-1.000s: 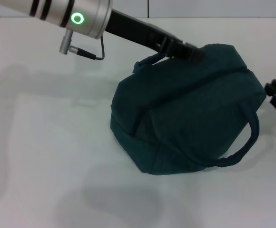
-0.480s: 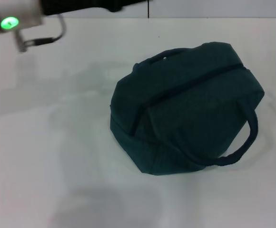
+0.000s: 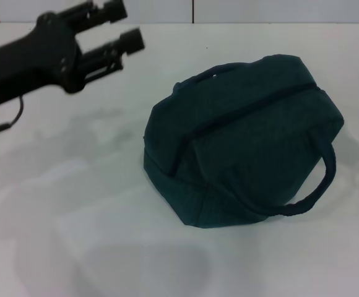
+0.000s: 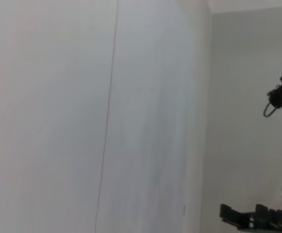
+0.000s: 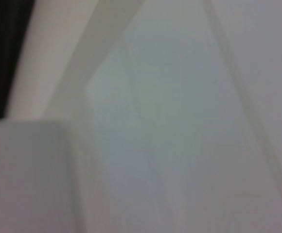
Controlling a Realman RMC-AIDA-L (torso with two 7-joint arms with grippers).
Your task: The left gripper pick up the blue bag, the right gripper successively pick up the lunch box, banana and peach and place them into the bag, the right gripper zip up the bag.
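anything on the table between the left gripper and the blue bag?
No. In the head view only bare white table lies between the left gripper, fingers apart and holding nothing, and the blue bag.

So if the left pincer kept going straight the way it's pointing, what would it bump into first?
Probably nothing on the table. The left pincer, open, points toward the far edge of the table, from the left of the blue bag. Depth is hard to judge there.

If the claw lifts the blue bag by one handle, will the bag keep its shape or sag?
The blue bag is probably soft fabric; its sides show folds, so it would likely sag. The near handle loops out loosely, so it may swing. It looks full and zipped, so possibly heavy. The left claw is open, away from it.
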